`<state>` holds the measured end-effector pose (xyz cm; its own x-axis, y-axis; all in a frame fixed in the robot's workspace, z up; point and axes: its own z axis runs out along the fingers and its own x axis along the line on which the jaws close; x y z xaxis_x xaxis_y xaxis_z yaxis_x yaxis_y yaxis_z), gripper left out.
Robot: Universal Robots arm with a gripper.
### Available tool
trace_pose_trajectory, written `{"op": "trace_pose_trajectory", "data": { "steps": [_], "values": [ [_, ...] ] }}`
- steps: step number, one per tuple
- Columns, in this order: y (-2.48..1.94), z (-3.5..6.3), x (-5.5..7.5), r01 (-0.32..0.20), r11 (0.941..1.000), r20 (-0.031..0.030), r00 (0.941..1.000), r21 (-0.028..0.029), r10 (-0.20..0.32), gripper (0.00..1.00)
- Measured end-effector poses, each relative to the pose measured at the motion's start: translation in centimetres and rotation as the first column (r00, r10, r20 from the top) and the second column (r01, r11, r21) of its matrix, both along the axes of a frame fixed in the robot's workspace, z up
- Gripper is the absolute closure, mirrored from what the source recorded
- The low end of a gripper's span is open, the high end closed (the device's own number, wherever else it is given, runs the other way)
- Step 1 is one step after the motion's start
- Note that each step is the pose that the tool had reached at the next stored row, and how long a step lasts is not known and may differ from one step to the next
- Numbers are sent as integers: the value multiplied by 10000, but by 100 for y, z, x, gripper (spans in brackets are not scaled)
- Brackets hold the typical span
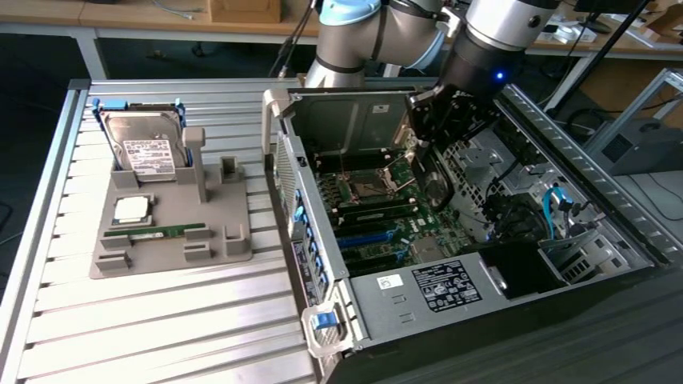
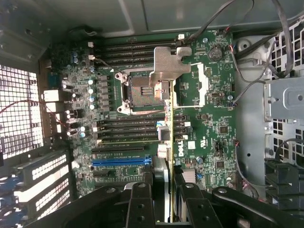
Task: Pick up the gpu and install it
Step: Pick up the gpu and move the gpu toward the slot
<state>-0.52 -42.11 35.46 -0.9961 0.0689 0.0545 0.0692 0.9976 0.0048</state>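
Note:
My gripper is lowered inside the open computer case, above the motherboard. In the wrist view my gripper is shut on the gpu, which I see edge-on. Its thin green board runs away from my black fingers, and its silvery end bracket is at the far end. The card hangs over the motherboard, crossing beside the CPU socket and the black memory slots. A blue expansion slot lies beside the fingers.
On the exterior view's left a grey fixture holds a silver hard drive, a CPU and a narrow green memory stick. Inside the case, a power supply, drive cage and cables crowd the walls.

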Motion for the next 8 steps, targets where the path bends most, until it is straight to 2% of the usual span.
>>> {"op": "trace_pose_trajectory", "data": {
  "steps": [8],
  "values": [
    [0,-37,0,0,10000,0,10000,-1,0,73]
  ]
}}
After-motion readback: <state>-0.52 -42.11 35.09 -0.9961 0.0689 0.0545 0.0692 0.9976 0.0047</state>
